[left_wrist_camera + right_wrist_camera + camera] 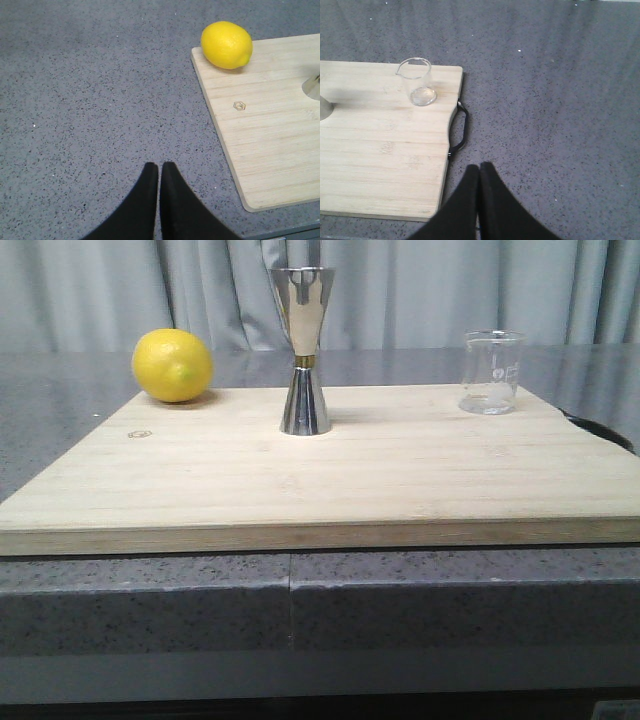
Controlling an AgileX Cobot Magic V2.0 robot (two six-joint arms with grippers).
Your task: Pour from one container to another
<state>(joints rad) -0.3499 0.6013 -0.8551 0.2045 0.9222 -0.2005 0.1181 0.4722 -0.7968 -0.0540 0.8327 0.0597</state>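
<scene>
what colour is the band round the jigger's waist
Gold, on the steel jigger; clearest in the front view.

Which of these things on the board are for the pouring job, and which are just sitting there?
For the job:
- glass beaker, to pour from
- steel jigger, to pour into

Just lying about:
- lemon
- wooden board under all three
- grey counter

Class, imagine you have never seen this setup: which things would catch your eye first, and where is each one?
The bright yellow lemon stands out at the far left corner of the wooden board. Next comes the shiny hourglass-shaped metal cup, upright near the middle of the board's far edge. A small clear glass beaker stands at the far right corner, while both grippers, left and right, are shut over the grey counter beside the board.
</scene>
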